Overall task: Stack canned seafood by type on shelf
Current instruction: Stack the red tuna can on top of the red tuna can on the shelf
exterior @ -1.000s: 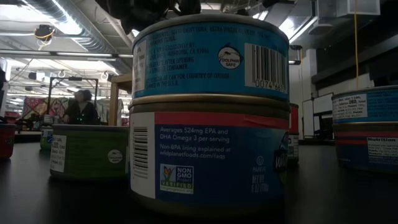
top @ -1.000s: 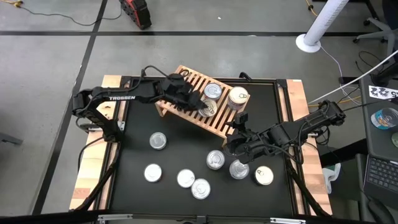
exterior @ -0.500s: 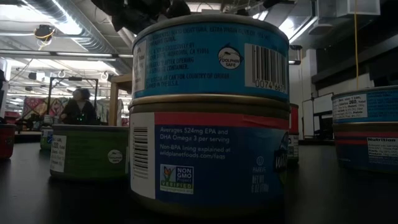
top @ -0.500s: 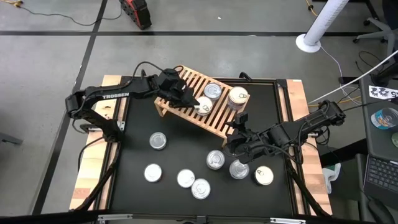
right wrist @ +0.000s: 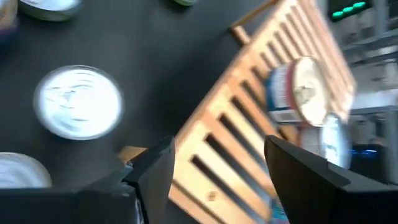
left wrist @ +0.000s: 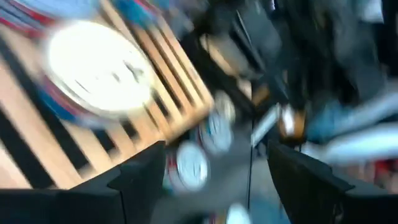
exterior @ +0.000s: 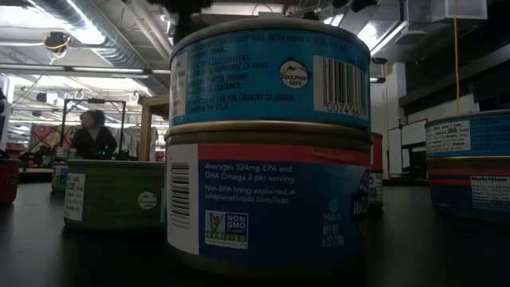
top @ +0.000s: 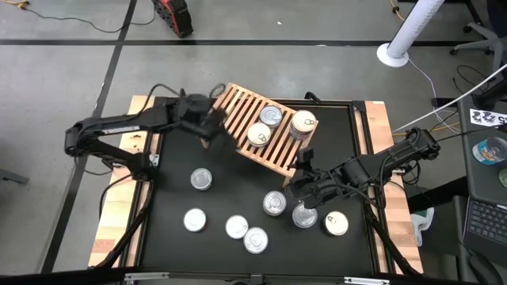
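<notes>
Three cans (top: 272, 124) are being carried on the slatted shelf (top: 238, 107); at least nine more are lying on the dark surface (top: 170, 178). The left gripper (top: 212, 120) is being held released and empty beside the shelf's left end. The right gripper (top: 299, 187) is being held apart, empty, near a can (top: 304, 215).

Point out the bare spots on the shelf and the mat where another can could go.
The shelf is bare at its left end, beside the left hand. The mat's left strip, past the lone can, is free too. It is crowded around the right hand, where cans cluster.
</notes>
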`<action>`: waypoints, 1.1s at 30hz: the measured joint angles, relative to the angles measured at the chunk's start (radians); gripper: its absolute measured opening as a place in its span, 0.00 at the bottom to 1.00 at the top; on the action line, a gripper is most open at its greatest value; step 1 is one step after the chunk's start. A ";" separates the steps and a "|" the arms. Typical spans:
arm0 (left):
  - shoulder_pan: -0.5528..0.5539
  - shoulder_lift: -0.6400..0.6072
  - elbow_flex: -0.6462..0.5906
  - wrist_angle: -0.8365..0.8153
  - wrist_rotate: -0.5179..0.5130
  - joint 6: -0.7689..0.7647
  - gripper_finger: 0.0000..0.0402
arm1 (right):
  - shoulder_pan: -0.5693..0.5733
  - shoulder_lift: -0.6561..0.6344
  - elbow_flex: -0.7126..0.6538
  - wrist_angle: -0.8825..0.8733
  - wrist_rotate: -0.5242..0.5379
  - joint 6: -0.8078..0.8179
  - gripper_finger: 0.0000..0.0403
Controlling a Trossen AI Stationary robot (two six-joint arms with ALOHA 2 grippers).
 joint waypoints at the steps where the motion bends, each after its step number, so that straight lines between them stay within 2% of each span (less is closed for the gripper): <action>1: -0.036 -0.014 0.000 -0.048 -0.004 0.027 0.68 | 0.000 0.000 0.000 0.000 -0.018 0.012 0.61; 3: -0.121 -0.032 0.000 -0.138 -0.032 0.048 0.68 | 0.000 0.000 0.000 0.001 -0.049 0.024 0.61; 6: -0.265 -0.038 0.000 -0.283 -0.132 0.044 0.68 | 0.000 0.000 0.000 0.003 -0.080 0.034 0.61; 10: -0.462 -0.014 -0.005 -0.433 -0.248 -0.033 0.68 | 0.000 0.000 0.000 0.009 -0.093 0.044 0.61; 16: -0.712 0.076 -0.006 -0.514 -0.311 -0.204 0.68 | 0.000 0.000 0.000 0.015 -0.143 0.044 0.61; 23: -0.857 0.222 -0.006 -0.509 -0.312 -0.293 0.68 | 0.000 0.000 0.000 0.017 -0.207 0.043 0.61; 33: -0.974 0.393 -0.006 -0.494 -0.343 -0.319 0.68 | 0.000 0.000 0.000 0.017 -0.207 0.043 0.61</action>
